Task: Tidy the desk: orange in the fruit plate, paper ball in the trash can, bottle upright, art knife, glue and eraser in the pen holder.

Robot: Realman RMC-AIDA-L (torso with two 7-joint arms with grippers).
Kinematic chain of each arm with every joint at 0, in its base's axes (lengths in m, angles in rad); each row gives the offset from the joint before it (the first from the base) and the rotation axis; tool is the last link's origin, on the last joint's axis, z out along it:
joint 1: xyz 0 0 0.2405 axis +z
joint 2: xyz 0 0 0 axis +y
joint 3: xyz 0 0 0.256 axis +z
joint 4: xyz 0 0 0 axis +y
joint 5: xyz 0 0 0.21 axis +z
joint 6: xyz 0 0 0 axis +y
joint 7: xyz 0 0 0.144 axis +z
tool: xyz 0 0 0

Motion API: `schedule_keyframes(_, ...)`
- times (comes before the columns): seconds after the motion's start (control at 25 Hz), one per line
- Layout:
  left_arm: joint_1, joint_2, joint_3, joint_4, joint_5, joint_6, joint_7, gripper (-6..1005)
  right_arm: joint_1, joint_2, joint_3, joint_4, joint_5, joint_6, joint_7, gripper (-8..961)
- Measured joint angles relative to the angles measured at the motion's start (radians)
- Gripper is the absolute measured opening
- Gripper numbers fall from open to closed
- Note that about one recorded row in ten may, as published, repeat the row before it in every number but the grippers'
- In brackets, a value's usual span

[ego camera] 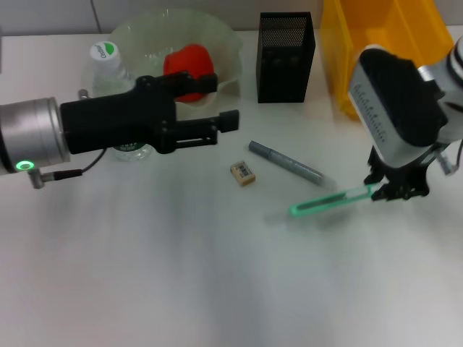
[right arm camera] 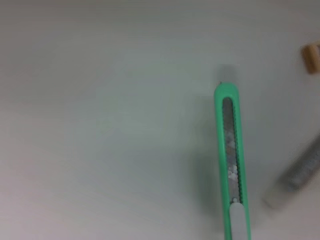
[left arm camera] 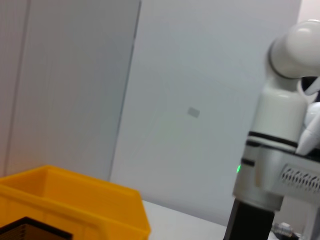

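Two arms up: I've got the right gripper [ego camera: 394, 191] pinched on the green art knife [ego camera: 329, 202] near the tabletop's right edge. Glue [ego camera: 285, 161] and eraser [ego camera: 243, 173] lie mid-table. Left gripper [ego camera: 217, 101], fingers spread, hovers before the fruit plate [ego camera: 137, 36], blocking the bottle [ego camera: 108, 69].

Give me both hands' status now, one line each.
Left hand: open, empty, hovering beside the clear plastic fruit plate.
Right hand: closed on the end of the green plastic art knife.
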Motion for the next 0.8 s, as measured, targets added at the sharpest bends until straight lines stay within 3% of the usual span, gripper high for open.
schedule_keyframes(0.2,0.019,0.016,-0.039,0.012,0.0,0.005,0.001,797,-0.029,0.0,0.042,-0.117,-0.027,-0.044,0.001,168)
schedule_keyframes(0.8,0.031,0.014,-0.065,0.022,0.009,0.0,0.009,797,-0.093,-0.002,0.069,-0.458,-0.114,-0.055,-0.012,171)
